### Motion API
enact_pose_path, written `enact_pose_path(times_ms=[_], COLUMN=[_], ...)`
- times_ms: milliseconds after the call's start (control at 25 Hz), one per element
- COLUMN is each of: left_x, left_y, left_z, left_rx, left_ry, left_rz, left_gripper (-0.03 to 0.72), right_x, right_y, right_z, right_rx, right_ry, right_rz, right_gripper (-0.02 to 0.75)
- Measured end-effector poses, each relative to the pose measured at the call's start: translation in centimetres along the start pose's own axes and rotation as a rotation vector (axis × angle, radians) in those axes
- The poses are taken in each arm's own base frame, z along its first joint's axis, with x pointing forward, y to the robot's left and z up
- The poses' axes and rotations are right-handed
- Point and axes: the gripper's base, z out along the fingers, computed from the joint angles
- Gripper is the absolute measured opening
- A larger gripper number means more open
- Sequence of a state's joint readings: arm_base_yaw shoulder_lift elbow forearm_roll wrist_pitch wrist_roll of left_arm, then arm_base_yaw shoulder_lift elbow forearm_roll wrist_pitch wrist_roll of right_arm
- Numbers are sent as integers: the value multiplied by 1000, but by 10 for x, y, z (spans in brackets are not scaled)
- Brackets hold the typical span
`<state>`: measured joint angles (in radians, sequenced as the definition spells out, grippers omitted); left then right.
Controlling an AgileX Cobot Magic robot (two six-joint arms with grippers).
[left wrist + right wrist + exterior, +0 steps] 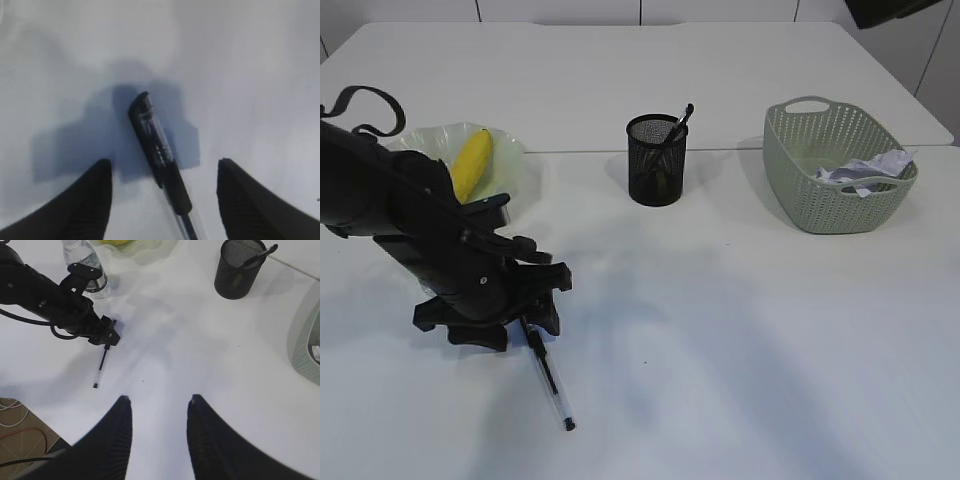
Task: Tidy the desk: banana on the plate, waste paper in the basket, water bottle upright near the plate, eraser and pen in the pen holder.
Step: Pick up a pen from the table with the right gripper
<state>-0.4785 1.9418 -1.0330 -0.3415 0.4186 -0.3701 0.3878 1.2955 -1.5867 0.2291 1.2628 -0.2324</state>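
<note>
A black-capped clear pen (548, 375) lies on the white table at the front left. My left gripper (525, 320) is down over its capped end and open; in the left wrist view the pen (160, 150) lies between the two fingertips (100, 172), touching neither. The banana (472, 163) lies on the pale green plate (515, 150). The water bottle (87, 265) stands upright beside the plate. Waste paper (865, 170) sits in the green basket (820, 210). The black mesh pen holder (657, 160) has one pen in it. The eraser is out of view. My right gripper (159, 398) hangs open and empty above the table.
The left arm (410, 220) stretches in from the left edge, in front of the plate. A seam (720, 150) between two tabletops runs behind the holder. Bare table lies between the pen and the basket. The floor and cables (20, 430) show past the table's near corner.
</note>
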Motion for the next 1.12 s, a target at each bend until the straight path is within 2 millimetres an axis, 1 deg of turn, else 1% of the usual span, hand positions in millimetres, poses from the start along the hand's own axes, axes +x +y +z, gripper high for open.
enact_pose_path(times_ms=[400, 680, 760, 840, 920, 1120], left_x=[1, 15, 16, 13, 11, 13], left_y=[-1, -10, -11, -15, -19, -22], left_z=[1, 1, -7, -22, -41, -82], left_rx=[-7, -40, -43, -24, -2, 7], left_ry=[-1, 51, 59, 24, -15, -60], left_rz=[24, 123, 141, 159, 180, 241], left_gripper=[466, 465, 465, 465, 465, 465], right_x=[0, 0, 0, 0, 0, 0], right_y=[0, 0, 0, 0, 0, 2], right_z=[0, 0, 0, 0, 0, 0], right_rx=[0, 0, 0, 0, 0, -18], right_ry=[0, 0, 0, 0, 0, -5], right_rz=[0, -1, -1, -1, -1, -18], right_gripper=[283, 283, 283, 283, 283, 283])
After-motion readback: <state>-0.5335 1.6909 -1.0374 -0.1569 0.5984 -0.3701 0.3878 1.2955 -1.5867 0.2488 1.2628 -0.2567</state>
